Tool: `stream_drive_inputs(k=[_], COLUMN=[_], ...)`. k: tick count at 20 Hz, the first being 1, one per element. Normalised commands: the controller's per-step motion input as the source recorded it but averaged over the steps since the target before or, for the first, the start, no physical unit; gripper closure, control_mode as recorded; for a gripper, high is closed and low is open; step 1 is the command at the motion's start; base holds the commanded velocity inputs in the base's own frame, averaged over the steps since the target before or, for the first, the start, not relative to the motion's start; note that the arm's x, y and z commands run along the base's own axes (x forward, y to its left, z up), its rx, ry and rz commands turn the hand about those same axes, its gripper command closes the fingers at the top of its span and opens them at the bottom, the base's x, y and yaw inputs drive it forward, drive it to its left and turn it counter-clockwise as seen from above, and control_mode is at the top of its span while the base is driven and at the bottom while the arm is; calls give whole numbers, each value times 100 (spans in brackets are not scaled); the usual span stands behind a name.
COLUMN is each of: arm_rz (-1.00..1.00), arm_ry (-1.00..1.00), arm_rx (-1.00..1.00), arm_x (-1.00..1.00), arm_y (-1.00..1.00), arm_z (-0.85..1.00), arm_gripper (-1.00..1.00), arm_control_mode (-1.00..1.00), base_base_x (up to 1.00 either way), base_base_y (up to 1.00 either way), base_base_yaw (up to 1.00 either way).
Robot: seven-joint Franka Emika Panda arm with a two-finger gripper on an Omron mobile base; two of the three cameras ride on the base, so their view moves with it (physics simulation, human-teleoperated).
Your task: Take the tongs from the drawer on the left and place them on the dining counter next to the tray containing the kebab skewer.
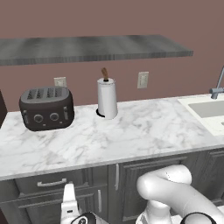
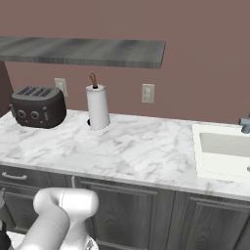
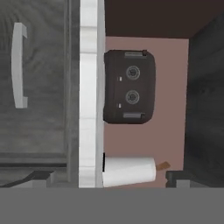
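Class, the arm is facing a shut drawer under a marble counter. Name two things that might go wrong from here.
1. The dark grey drawer front is shut, so the tongs inside cannot be checked. The open gripper has yet to reach the silver bar handle.
2. The hand sits low by the white marble counter edge; lifting carelessly might knock it, with the black toaster above.

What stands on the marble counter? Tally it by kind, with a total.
Toaster: 1
Paper towel roll: 1
Total: 2
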Motion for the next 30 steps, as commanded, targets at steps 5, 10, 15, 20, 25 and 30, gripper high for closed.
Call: stream_drive_inputs(k=[5, 10, 15, 20, 25, 30], arm_rz=[0, 0, 0, 0, 0, 0], arm_ry=[0, 0, 0, 0, 0, 0], arm_rx=[0, 0, 0, 0, 0, 0], arm_x=[12, 12, 14, 11, 15, 11], arm_y=[0, 0, 0, 0, 0, 0], arm_z=[-13, -11, -10, -12, -16, -10], arm_gripper=[-100, -100, -100, -100, -100, -100], arm_control_mode=[-100, -100, -100, -100, -100, -100], base_base_x=[0, 0, 0, 0, 0, 0], base_base_y=[0, 0, 0, 0, 0, 0], base_base_yaw=[0, 0, 0, 0, 0, 0])
